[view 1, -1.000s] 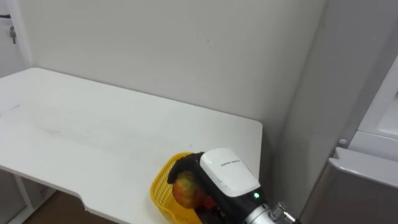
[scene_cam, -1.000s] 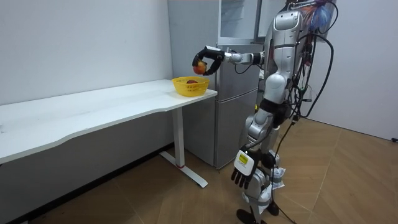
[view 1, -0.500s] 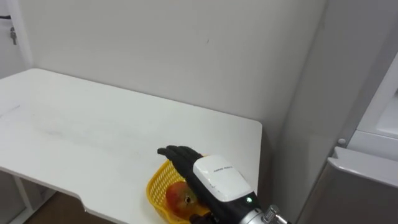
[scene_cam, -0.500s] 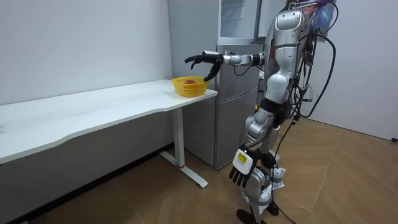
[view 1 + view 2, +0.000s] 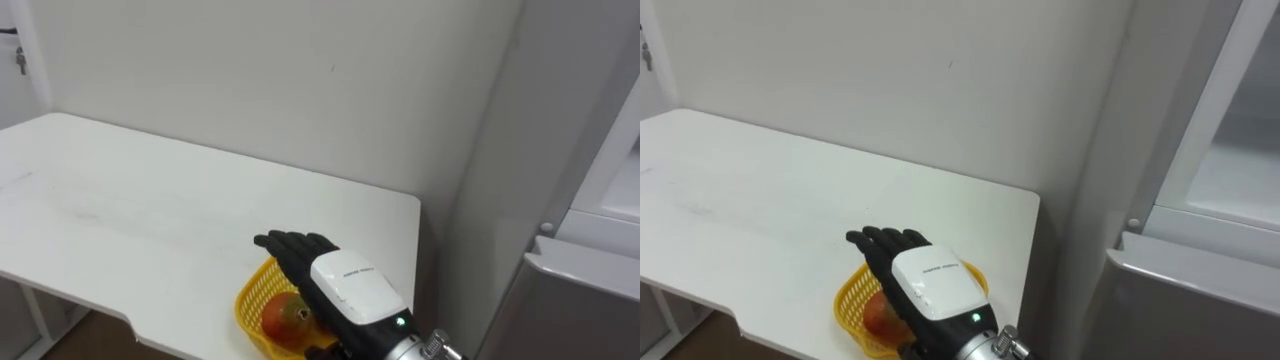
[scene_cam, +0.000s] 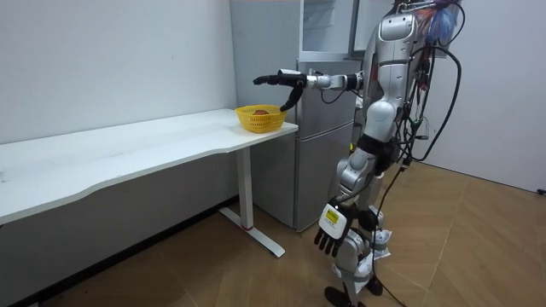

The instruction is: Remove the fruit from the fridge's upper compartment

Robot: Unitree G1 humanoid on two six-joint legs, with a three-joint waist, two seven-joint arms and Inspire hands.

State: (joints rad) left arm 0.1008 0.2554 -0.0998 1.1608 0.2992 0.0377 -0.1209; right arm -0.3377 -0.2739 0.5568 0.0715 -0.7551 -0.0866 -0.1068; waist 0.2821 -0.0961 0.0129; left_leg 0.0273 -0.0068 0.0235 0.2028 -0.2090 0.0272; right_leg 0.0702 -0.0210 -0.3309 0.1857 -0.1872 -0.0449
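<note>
We see our right hand (image 5: 345, 288) stretched out flat, palm down, fingers (image 5: 290, 244) straight and close together. It holds nothing. Directly beneath the hand sits a yellow basket (image 5: 250, 297), and in it, just under the palm and apart from it, lies a red and yellow fruit (image 5: 287, 318), the thing the task is about. The basket rests on a white table (image 5: 150, 210) that runs away to the hand's left. To the hand's right stands the fridge (image 5: 590, 250), its upper part seemingly open.

In the room view, we stand beside the fridge with the right arm reaching level over the basket. Our left hand (image 6: 331, 232) hangs low by the thigh, fingers relaxed and empty.

We judge the retrieval nearly finished: the fruit is out of the fridge and lying in the basket, with the hand free above it. The next move calls for drawing the hand up and back toward the body, keeping the fingers clear of the basket's rim so it does not slide or tip off the table's edge.
</note>
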